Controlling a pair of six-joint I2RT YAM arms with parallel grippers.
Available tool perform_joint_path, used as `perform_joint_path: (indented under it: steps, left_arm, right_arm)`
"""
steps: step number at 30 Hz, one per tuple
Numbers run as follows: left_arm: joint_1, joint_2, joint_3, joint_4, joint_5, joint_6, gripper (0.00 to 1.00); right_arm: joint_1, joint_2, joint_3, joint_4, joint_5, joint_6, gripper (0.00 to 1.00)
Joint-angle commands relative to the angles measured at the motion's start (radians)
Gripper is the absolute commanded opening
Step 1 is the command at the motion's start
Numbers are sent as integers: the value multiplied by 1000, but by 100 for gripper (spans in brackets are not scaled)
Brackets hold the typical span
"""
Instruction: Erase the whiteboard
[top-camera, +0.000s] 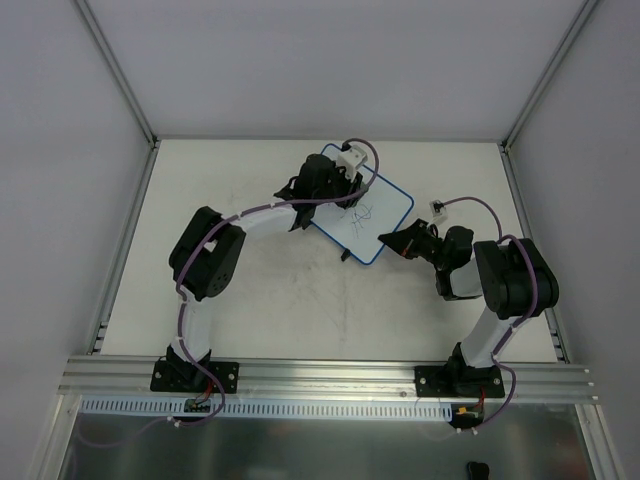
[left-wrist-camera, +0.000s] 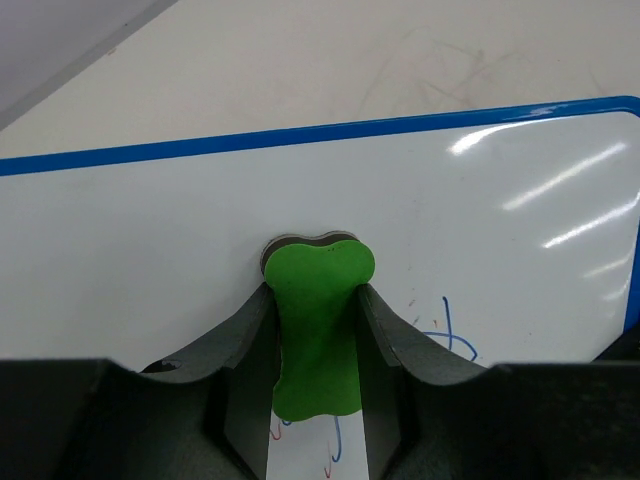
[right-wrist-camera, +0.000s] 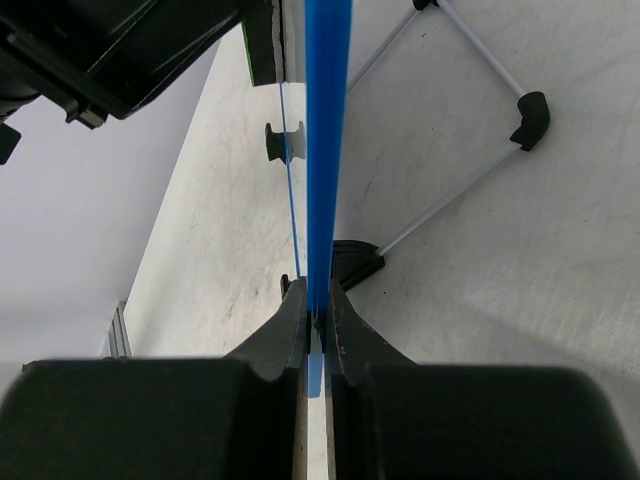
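Note:
The whiteboard (top-camera: 372, 222) stands tilted at mid-table, white with a blue rim and scribbles near its middle. In the left wrist view its face (left-wrist-camera: 150, 240) fills the lower part of the frame, with blue and red marks at lower right. My left gripper (top-camera: 335, 185) (left-wrist-camera: 318, 300) is shut on the green bone-shaped eraser (left-wrist-camera: 318, 330), whose tip presses on the board. My right gripper (top-camera: 392, 240) (right-wrist-camera: 318, 315) is shut on the board's blue edge (right-wrist-camera: 325, 140), seen edge-on. A black foot (right-wrist-camera: 355, 265) of the board shows beside it.
The table's metal frame posts (top-camera: 120, 70) rise at the back corners. A thin wire stand with a black end cap (right-wrist-camera: 530, 120) lies on the table behind the board. The aluminium rail (top-camera: 320, 375) runs along the near edge.

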Motion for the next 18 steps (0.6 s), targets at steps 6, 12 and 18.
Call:
perform_joint_path:
  steps: [6, 12, 18]
  left_arm:
    - [-86, 4, -31, -144, 83, 179, 0]
    - [-112, -19, -67, -162, 114, 232, 0]
    - [-146, -4, -48, -196, 82, 265, 0]
  right_arm:
    - [7, -34, 0, 233, -6, -54, 0]
    - [7, -32, 3, 233, -8, -50, 0]
    - [5, -32, 0, 234, -6, -51, 0]
